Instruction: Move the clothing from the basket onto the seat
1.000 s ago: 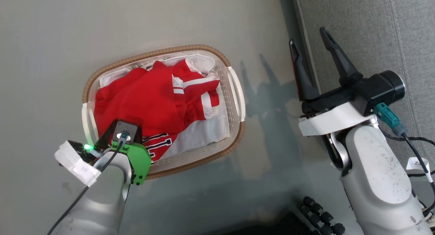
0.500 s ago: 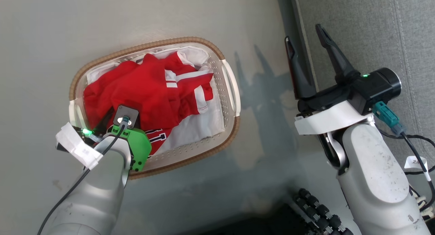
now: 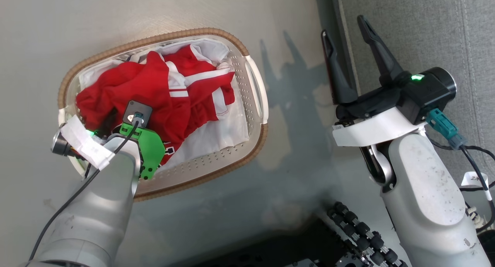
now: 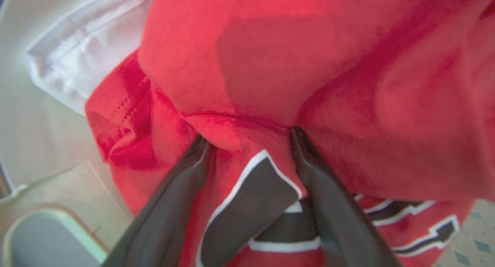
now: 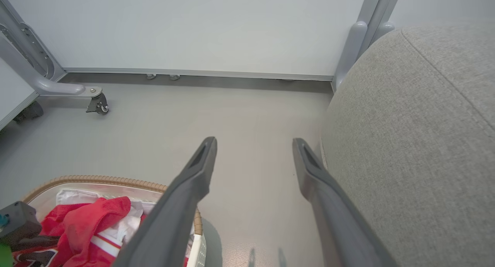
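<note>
Red clothing (image 4: 348,85) between parted left fingers (image 4: 181,189), plain from the wrist.

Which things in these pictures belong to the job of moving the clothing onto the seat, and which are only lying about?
Belong to the job:
clothing; basket; seat; left gripper, open, fingers pressed into the red fabric.

Only lying about:
caster of a grey frame; floor.
</note>
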{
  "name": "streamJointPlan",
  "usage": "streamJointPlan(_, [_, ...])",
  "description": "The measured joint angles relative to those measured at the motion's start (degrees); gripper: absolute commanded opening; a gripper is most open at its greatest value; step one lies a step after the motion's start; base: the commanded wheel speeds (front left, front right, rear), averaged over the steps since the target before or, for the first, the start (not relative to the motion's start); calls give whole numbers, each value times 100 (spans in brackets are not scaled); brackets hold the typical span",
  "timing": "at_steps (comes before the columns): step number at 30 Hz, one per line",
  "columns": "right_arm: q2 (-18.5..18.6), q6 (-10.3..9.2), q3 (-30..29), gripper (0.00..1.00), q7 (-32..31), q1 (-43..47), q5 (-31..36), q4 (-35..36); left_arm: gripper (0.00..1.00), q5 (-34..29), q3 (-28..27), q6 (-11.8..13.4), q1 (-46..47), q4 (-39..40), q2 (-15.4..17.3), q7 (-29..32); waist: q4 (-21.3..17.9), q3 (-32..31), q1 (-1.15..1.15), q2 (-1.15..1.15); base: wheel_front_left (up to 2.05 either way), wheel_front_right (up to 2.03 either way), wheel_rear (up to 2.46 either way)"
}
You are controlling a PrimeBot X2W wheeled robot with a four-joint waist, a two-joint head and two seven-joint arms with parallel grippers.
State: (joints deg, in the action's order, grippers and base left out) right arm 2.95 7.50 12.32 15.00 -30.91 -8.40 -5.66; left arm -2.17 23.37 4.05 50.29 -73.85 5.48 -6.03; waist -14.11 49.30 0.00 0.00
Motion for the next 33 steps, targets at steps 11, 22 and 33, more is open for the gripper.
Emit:
streamJointPlan(11, [-7, 0, 68, 100, 0, -42, -175, 43, 100, -58, 175, 107, 256, 0, 57, 248, -75, 246, 0, 0, 0, 0, 0])
streamJointPlan(22, [-8, 0, 91, 100, 0, -87, -257, 34, 43, 24, 247, 179, 348, 0, 52, 422, -162, 348, 0, 0, 0, 0, 0])
streamJointPlan(33, [-10, 0, 90, 100, 0, -63, -156, -198, 0, 160, 357, 194, 141, -16, -116, 83, -108, -16, 0, 0, 0, 0, 0])
